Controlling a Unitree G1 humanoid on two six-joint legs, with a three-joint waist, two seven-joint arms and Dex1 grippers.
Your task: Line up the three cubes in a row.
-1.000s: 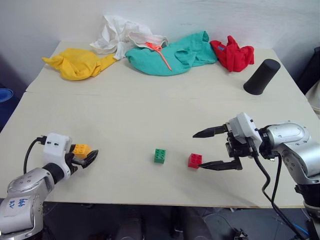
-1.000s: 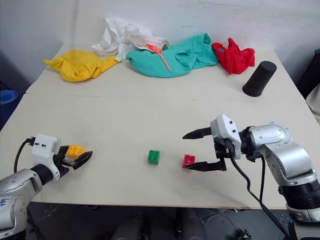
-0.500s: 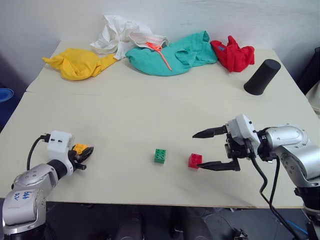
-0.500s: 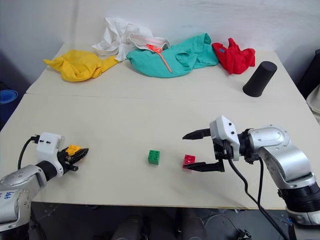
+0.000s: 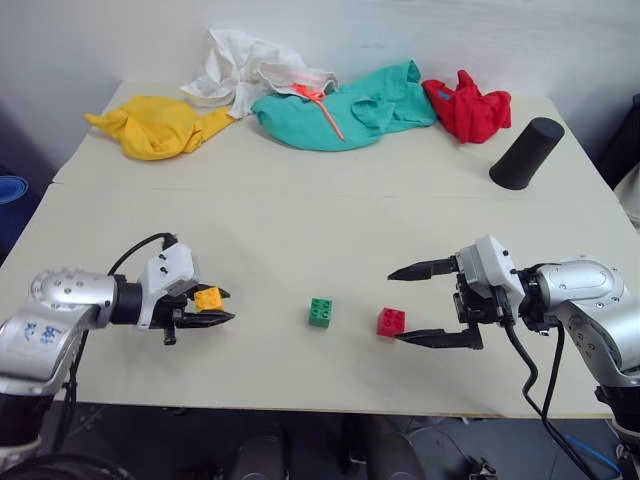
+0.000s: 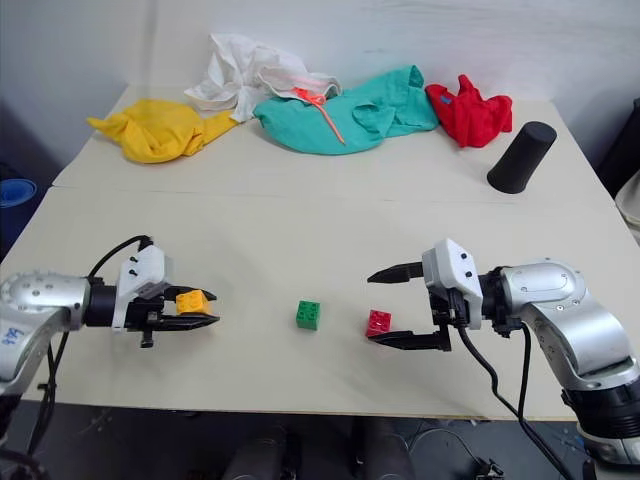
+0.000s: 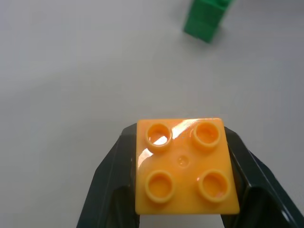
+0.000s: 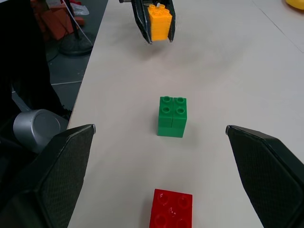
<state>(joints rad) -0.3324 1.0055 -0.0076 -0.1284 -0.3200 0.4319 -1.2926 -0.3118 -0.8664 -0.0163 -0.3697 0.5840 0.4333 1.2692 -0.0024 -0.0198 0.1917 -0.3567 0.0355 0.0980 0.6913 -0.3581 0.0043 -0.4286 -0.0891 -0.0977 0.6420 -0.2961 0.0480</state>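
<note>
Grip: left gripper (image 5: 212, 305) clamped on small orange-yellow studded plastic brick (image 5: 209, 298), above table left | Row: green studded brick (image 5: 321, 311), red studded brick (image 5: 390, 321) near centre, right gripper (image 5: 425, 303) splayed wide beside red | Advice: set down level, left of green, same line.

A robot test room or lab is being shown rather than a home. A plain pale wooden table (image 5: 300, 210), made of two boards butted together, is being used as a bare work surface against a blank white wall (image 5: 560, 40). Practice props are being kept along its far edge: crumpled yellow (image 5: 155, 126), white (image 5: 240, 66), teal (image 5: 345, 110) and red (image 5: 467, 107) cloths and a black cylinder (image 5: 524, 153). Loose cables (image 8: 71, 26) are being left lying on a grey floor (image 8: 78, 66).
</note>
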